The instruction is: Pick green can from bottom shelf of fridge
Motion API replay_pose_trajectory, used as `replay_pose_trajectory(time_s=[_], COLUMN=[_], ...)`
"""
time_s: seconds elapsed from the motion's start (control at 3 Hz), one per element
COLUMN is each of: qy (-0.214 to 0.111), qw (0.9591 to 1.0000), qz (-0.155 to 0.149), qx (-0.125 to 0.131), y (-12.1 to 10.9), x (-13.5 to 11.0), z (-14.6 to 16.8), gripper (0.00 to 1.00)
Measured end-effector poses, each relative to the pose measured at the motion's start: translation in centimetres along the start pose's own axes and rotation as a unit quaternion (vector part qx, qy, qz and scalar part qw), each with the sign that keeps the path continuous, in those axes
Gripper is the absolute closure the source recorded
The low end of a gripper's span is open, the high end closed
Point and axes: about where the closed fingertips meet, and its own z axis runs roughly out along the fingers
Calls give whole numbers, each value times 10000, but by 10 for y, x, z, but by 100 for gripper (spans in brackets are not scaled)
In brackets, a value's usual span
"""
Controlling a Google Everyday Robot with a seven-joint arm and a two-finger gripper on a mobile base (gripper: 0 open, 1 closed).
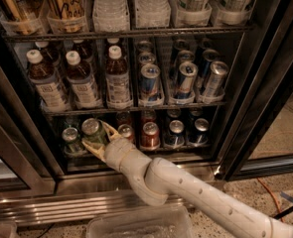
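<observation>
The fridge [243, 108] stands open in front of me. On its bottom shelf [185, 148] two green cans stand at the left. My gripper [97, 136] reaches in from the lower right, and its fingers [108, 128] sit on either side of the nearer green can [91, 127], closed on it. The can is tilted a little and sits slightly higher than the other green can [70, 139] to its left. My pale arm hides the shelf's front rail below the held can.
Red cans [149, 135] and dark blue cans [176, 133] stand to the right on the same shelf. The rack above holds bottles [117, 78] and tall blue-silver cans [149, 83]. The steel louvred base [36, 205] and a clear plastic bin [136, 226] lie below.
</observation>
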Motion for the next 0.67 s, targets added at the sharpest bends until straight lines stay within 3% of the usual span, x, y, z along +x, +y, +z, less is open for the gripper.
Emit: replay_pose_trajectory(time_s=[0.33,0.67], qy=[49,262], qw=[9986,9935], qz=[143,417], qx=[-500,-1030], y=[4,4], x=[-6,7], z=[-8,-14], gripper=[100,100])
